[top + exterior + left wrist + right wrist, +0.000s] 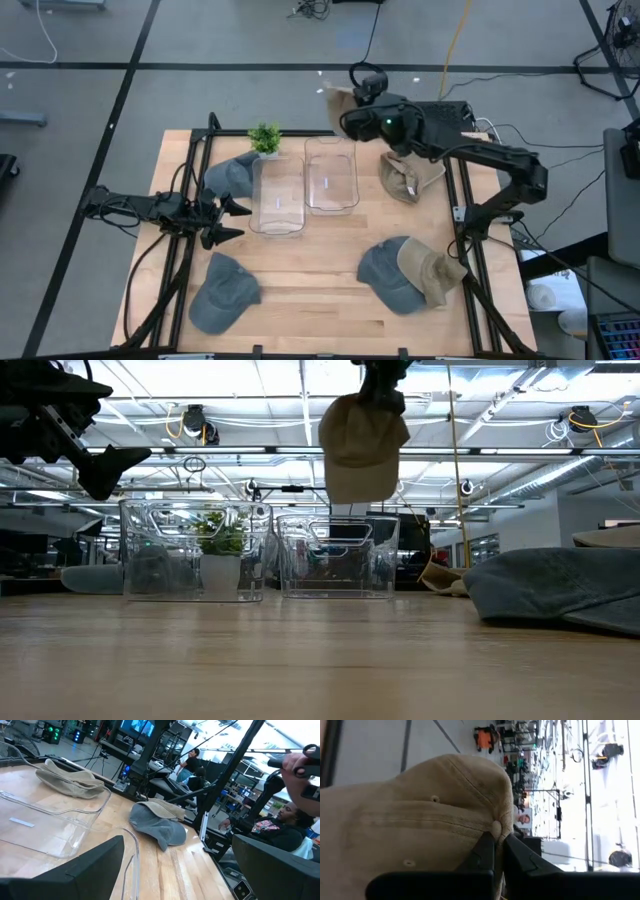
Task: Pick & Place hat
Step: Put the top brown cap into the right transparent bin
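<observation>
Above the far edge of the table, I have the tan hat (361, 445) hanging from my right gripper (498, 851), fingers pinched tight on its crown so it dangles free behind the right-hand clear bin (331, 178), ready, I judge, for lowering in. Beside the other bin (277, 195), my left gripper (224, 221) waits spread wide, out of the way.

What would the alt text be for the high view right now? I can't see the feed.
The right gripper holds a tan hat in the air just past the table's far edge, behind two clear bins. The left gripper waits open at the left of the bins. More hats lie around the wooden table, and a small plant stands at the far edge.
</observation>
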Motion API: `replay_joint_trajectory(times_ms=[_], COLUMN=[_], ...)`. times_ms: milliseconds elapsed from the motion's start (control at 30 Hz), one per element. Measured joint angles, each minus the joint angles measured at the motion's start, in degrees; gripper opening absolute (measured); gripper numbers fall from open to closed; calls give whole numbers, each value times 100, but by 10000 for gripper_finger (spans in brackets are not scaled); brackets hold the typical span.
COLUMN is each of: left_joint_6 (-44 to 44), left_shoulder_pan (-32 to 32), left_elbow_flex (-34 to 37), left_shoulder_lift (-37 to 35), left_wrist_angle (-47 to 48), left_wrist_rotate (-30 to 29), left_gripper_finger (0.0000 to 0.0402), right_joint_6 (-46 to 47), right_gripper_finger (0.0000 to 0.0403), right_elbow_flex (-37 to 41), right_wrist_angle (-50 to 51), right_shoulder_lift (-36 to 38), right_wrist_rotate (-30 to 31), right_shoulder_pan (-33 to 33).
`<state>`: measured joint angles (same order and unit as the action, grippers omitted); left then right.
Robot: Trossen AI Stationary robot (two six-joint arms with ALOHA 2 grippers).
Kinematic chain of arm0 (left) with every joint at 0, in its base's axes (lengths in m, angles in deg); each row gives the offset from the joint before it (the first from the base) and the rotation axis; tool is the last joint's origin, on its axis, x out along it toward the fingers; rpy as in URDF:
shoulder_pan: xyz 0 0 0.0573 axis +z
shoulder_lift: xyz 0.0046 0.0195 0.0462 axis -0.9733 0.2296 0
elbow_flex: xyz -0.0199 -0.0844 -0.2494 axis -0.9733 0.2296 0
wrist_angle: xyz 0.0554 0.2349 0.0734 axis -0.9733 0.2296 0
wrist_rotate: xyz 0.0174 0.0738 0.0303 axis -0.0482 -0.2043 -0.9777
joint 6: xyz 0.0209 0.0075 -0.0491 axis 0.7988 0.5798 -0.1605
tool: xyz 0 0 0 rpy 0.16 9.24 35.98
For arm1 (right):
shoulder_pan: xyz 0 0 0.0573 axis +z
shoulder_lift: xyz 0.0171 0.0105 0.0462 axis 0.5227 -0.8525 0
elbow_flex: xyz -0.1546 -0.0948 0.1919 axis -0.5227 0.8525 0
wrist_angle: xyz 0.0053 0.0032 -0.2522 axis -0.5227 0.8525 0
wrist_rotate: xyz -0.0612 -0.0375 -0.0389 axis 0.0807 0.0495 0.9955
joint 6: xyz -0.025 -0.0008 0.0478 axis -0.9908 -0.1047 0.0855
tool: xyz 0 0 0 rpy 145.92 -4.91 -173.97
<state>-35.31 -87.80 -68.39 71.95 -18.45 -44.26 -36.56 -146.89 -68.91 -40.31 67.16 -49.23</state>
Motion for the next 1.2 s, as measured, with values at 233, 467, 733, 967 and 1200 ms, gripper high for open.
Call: replay_joint_trajectory(times_ms=[233, 467, 733, 967, 1200], left_joint_6=[0, 0, 0, 0, 0], left_shoulder_pan=[0, 0, 0, 0, 0], left_elbow_flex=[0, 0, 0, 0, 0], left_shoulder_lift=[0, -2, -1, -2, -1], left_wrist_angle=[-1, -1, -1, -1, -1], left_wrist_rotate=[0, 0, 0, 0, 0], left_gripper_finger=[381, 381, 381, 381, 381], right_joint_6=[87, -118, 563, 1428, 1800], right_gripper_finger=[0, 0, 0, 0, 0], right_elbow_flex=[2, 2, 5, 355, 777], right_wrist_angle=[-137, -534, -587, -574, -607], right_shoulder_lift=[-111, -107, -107, -109, -111], right_wrist_rotate=[-159, -345, -613, -912, -1393], right_shoulder_pan=[-2, 20, 20, 17, 17])
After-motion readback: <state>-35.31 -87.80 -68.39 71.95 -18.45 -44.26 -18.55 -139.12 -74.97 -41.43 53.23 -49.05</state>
